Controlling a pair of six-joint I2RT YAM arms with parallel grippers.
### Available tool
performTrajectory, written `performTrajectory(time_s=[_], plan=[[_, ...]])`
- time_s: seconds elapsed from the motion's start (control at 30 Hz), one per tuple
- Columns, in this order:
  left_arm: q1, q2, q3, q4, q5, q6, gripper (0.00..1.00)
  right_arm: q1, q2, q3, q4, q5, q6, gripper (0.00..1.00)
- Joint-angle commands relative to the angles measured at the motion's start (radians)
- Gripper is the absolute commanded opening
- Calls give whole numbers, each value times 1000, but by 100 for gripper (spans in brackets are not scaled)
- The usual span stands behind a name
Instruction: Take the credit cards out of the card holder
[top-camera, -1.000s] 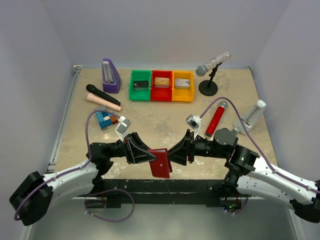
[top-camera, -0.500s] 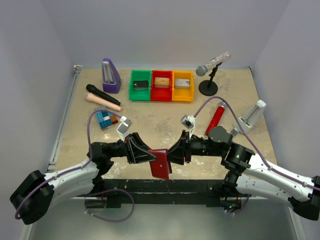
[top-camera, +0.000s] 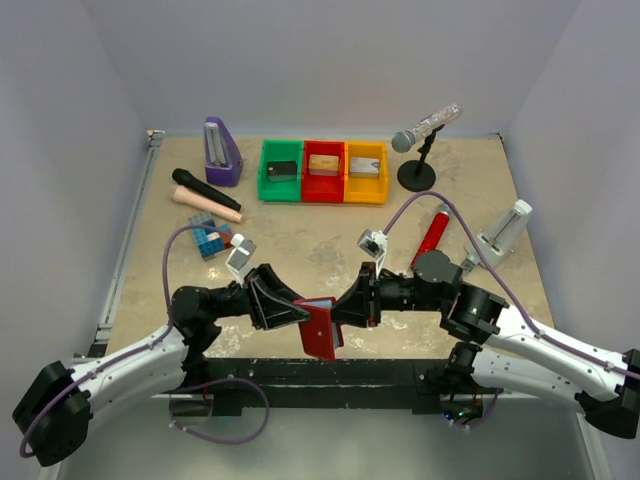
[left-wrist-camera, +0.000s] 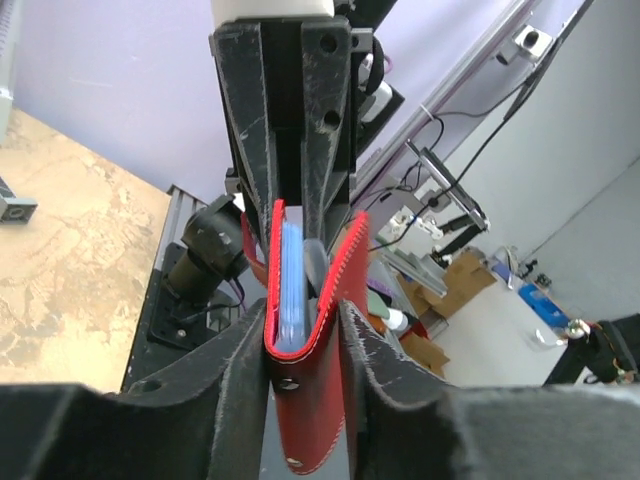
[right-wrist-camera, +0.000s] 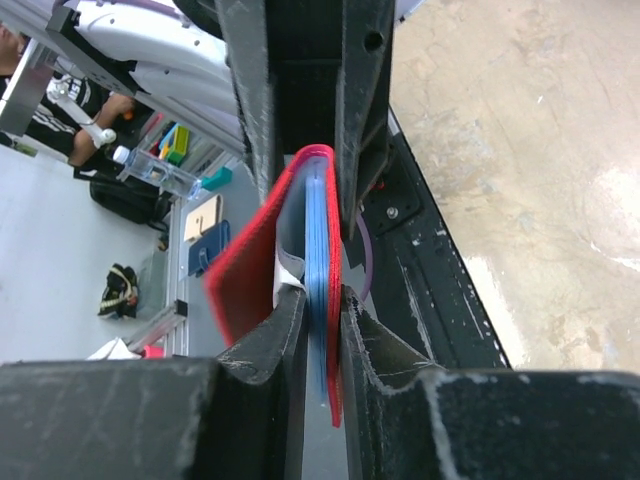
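Beige table (top-camera: 300, 250) below, we are holding the card holder (top-camera: 322, 326) aloft over its near edge. Our left gripper (left-wrist-camera: 305, 330) is opening around the folded spine. Our right gripper (right-wrist-camera: 320, 310), wider a second ago, is now pinching the bluish pockets (right-wrist-camera: 315, 250). A likely grey card (right-wrist-camera: 288, 262) is peeking out, so extraction is only starting.

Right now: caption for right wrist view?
Right gripper pinches the blue pocket side of the card holder; left gripper opens around its fold.
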Motion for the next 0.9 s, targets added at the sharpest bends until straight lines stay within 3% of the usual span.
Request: performTrajectory(time_s=[0.0,0.13,0.23,0.3,0.43,0.57,0.7,0.87], plan=[[7,-118,67,-178,-101,129,40,-1,-19,58,-92,19,-30,0],[10,-240,99,-501,-288,206,99,-1,-32,91,-170,80,-51,0],[8,-332,145,-788,-455,214,100,0,-33,140,-279,198,-65,0],[10,-388,151,-882,-523,208,100,0,-16,184,-368,270,-73,0],[10,-426,61,-708,-482,194,100,3,50,270,-509,416,-64,0],[-17,-269,167,-835,-414,238,100,31,142,359,-638,597,-42,0],[-126,-258,184,-850,-564,261,100,46,204,419,-693,677,-21,0],[-136,-243,184,-893,-625,251,100,46,250,443,-719,751,14,0]])
